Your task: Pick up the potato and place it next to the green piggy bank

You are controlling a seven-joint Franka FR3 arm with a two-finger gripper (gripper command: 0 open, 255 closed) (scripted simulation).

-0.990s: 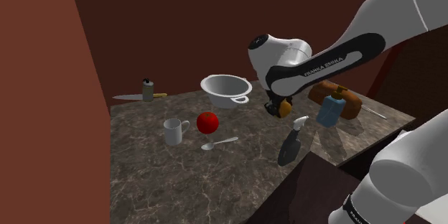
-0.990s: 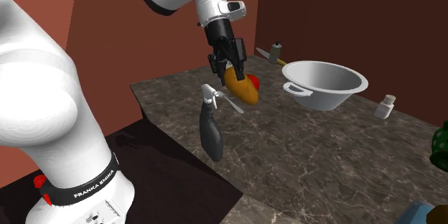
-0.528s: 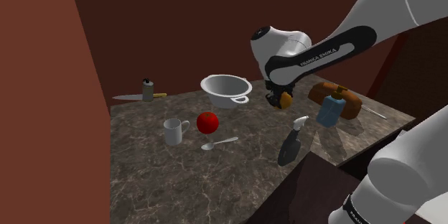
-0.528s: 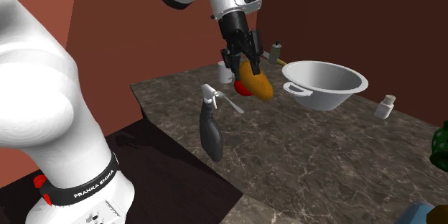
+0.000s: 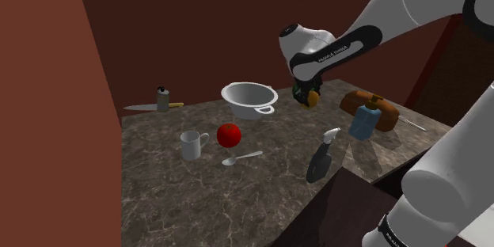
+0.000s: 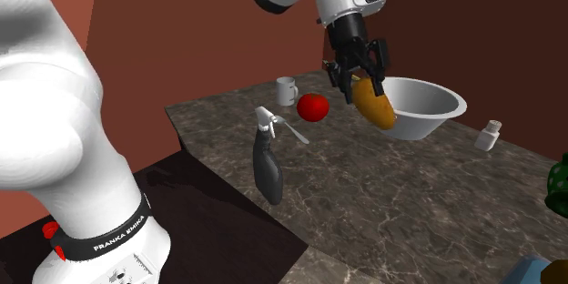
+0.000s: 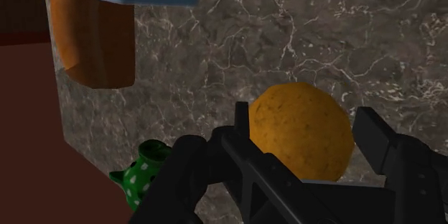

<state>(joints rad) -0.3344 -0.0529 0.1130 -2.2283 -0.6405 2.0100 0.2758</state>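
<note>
Jaws clamped on the orange-brown potato (image 6: 375, 102), which hangs in the air above the marbled table (image 6: 400, 196) (clear of the surface), just in front of the white bowl (image 6: 420, 98) in the second exterior view. Green piggy bank (image 7: 141, 174) sits by the table edge, well apart.

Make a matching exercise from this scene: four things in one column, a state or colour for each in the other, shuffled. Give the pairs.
1 potato
2 red fruit
3 spray bottle
4 bowl

A white, with handles, on the counter
B dark, standing upright
C clasped by the gripper, above the counter
D round, resting beside a spoon

Pairs: 1-C, 2-D, 3-B, 4-A.
</note>
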